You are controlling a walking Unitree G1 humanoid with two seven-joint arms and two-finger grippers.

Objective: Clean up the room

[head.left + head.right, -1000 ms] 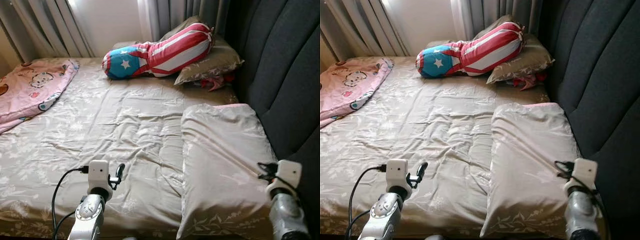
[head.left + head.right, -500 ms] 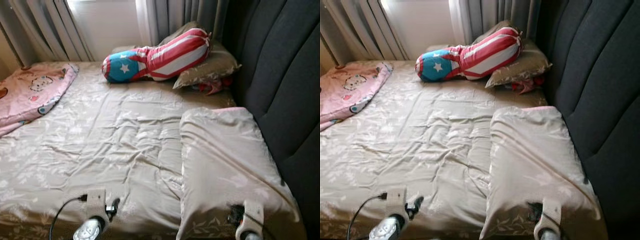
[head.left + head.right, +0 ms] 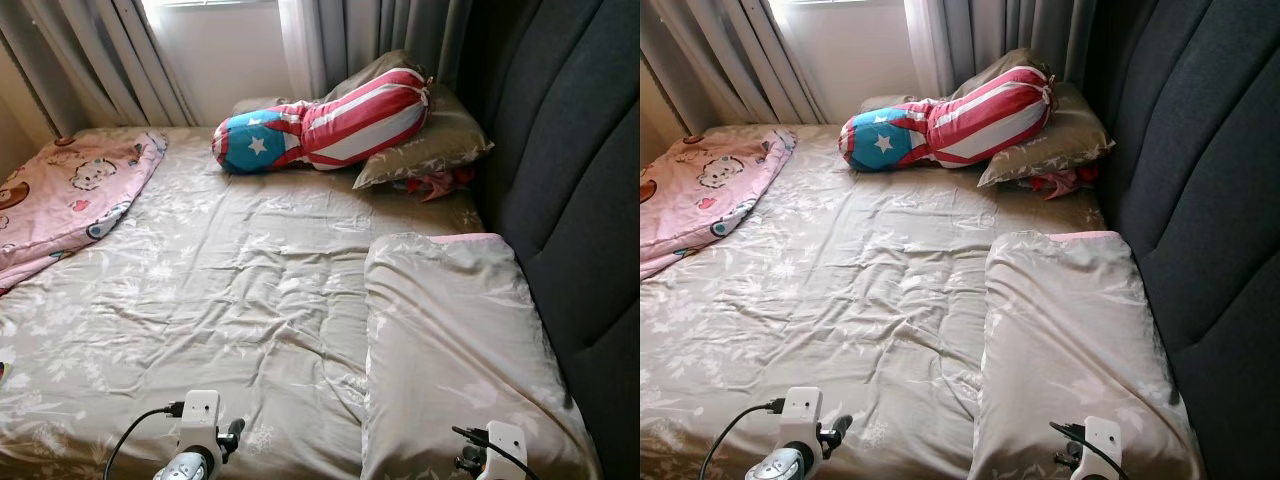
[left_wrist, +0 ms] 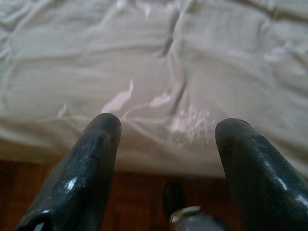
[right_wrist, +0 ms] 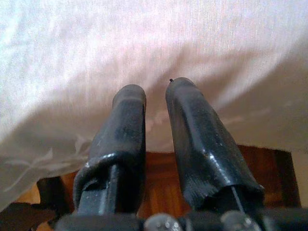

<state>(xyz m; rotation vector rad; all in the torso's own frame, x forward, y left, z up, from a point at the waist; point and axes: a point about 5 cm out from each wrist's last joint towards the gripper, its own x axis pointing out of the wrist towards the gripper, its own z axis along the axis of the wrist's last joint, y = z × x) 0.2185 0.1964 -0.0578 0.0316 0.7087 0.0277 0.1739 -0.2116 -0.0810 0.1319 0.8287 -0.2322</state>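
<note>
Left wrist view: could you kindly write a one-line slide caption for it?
Left gripper, fingers open, poised at the edge of the beige floral bedsheet above a wooden floor.

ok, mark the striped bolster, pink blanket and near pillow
striped bolster point(image 3: 330, 125), left eye view, middle of its striped part
pink blanket point(image 3: 60, 205), left eye view, its printed top
near pillow point(image 3: 455, 340), left eye view, middle of its top

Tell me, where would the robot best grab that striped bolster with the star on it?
Probably around the narrow waist of the striped bolster, where the blue starred end meets the red-and-white stripes. It lies lengthwise with one end propped on the far pillow, so a pincer coming down from above, fingers straddling its width, should close best on the soft roll.
</note>
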